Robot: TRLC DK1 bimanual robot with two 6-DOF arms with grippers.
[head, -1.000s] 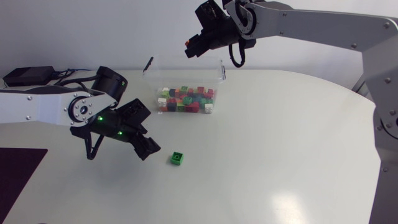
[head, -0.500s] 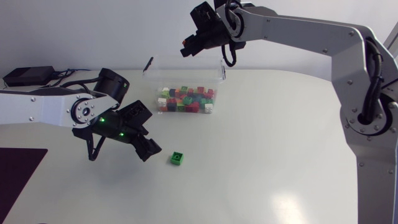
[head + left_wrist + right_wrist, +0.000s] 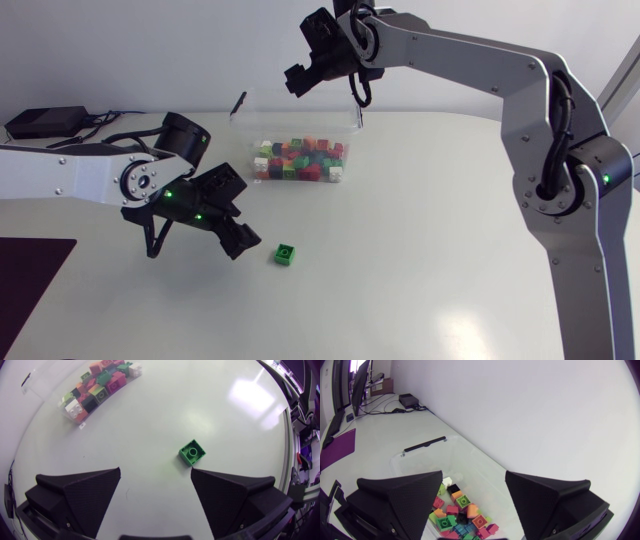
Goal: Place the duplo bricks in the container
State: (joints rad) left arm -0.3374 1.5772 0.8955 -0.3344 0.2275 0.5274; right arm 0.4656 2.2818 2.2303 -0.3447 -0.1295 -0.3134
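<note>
On the desk [image 3: 420,230], the container [image 3: 300,120] is seen at the far side, already stocked with coloured bricks [image 3: 300,160]. Above it the right tool [image 3: 295,82] hangs, spread and empty. The left tool [image 3: 155,470] is poised low over the desk, jaws wide apart, nothing held. Just ahead of it, nearer one jaw than the other, a lone green brick [image 3: 191,453] lies well apart from the container. For a clean pick, the brick should be centred between the jaws, its flat sides squared to them, before the tool is lowered and closed.
</note>
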